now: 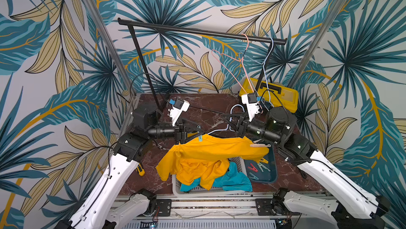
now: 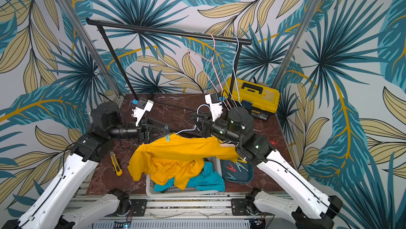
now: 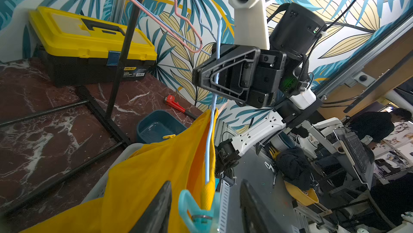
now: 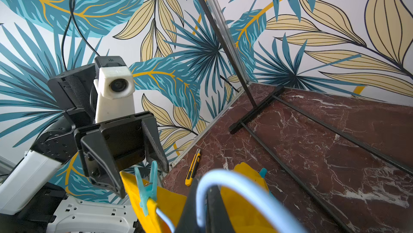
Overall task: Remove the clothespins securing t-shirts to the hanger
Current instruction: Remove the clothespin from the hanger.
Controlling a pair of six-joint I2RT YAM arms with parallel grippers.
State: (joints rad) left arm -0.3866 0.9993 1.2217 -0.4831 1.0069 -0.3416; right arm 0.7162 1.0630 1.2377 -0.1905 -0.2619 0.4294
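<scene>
Left wrist view | left claw (image 3: 205, 182) open, straddling teal clothespin (image 3: 196, 211) | pin clips yellow t-shirt (image 3: 152, 171) at the hanger (image 3: 209, 149) end | right claw (image 3: 197, 75) clamped on hanger hook | tip: squeeze pin's tail ends hard, then pull straight away from hanger

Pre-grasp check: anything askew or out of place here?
Blue hanger is off the rail, nearly flat in the right gripper; yellow shirt slumps into the basket. Box cutter lies loose on the table.

Leaf-print wallpaper (image 1: 44, 41), red-brown marble tabletop (image 1: 208, 100) — black garment rail (image 1: 197, 30), yellow toolbox (image 1: 283, 98)
</scene>
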